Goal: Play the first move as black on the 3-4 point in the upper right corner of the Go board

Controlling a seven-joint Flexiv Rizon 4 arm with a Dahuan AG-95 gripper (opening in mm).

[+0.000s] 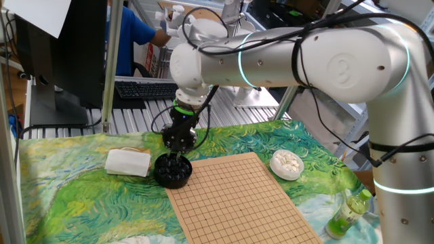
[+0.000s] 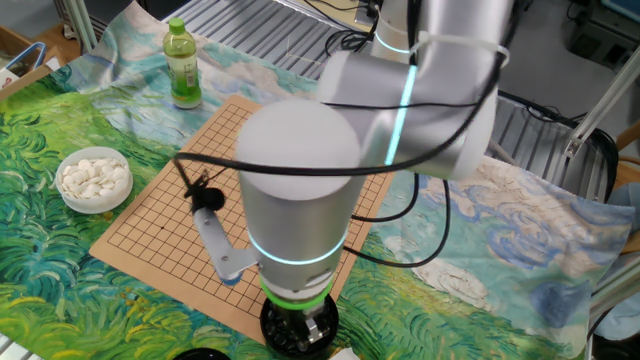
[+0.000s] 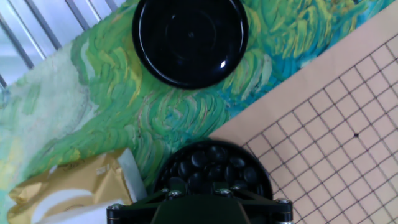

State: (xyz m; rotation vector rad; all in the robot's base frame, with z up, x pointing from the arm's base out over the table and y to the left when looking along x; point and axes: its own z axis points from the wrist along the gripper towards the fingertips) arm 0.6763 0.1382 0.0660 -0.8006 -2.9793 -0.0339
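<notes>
A black bowl (image 1: 172, 172) full of glossy black stones (image 3: 211, 167) stands at the corner of the wooden Go board (image 1: 237, 196). My gripper (image 1: 178, 157) reaches straight down over this bowl, with its fingertips above the stones. In the hand view the gripper (image 3: 199, 200) body hides the fingertips, so I cannot tell how the jaws stand or whether they hold a stone. The board's grid (image 3: 336, 137) carries no stones in any view. In the other fixed view the arm hides most of the gripper (image 2: 300, 328).
The black bowl lid (image 3: 189, 37) lies on the cloth just beyond the stone bowl. A white and gold packet (image 1: 127, 162) lies left of the bowl. A white bowl of white stones (image 1: 286, 163) and a green bottle (image 1: 349, 213) stand on the board's other side.
</notes>
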